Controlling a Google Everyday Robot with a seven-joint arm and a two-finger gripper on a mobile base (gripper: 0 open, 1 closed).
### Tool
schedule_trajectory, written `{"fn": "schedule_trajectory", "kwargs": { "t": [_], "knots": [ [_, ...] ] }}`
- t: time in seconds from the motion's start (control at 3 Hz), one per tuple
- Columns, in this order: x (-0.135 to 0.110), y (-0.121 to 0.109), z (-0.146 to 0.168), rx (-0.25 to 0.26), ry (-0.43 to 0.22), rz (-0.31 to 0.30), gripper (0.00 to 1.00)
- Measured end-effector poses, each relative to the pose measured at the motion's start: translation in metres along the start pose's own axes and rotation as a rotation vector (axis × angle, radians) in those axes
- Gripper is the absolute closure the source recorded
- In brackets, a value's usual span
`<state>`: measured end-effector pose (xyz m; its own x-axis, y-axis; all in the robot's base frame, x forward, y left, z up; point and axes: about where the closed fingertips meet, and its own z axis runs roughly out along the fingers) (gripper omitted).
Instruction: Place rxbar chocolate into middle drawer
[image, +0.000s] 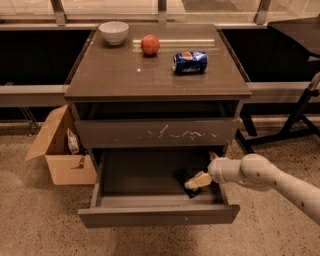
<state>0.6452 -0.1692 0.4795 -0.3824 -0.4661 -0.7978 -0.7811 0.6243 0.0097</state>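
Note:
The middle drawer (157, 215) is pulled out below the drawer with the white scratches (157, 132). The rxbar chocolate (183, 178), dark and flat, lies on the drawer floor at the right. My gripper (204, 169) reaches into the drawer from the right, just right of the bar. Its fingers are spread: one cream finger (197, 181) is low beside the bar, and the other points up near the drawer's right wall. Nothing is held between them.
On the cabinet top (110, 75) stand a white bowl (114, 32), a red apple (150, 44) and a blue soda can (190, 62). An open cardboard box (62, 150) sits on the floor at the left. A dark stand (295, 120) is at the right.

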Motion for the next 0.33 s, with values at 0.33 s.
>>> {"fn": "schedule_trajectory", "kwargs": {
  "t": [0.33],
  "knots": [
    [0.0148, -0.0061, -0.0477, 0.058, -0.115, 0.054, 0.0]
  ]
}}
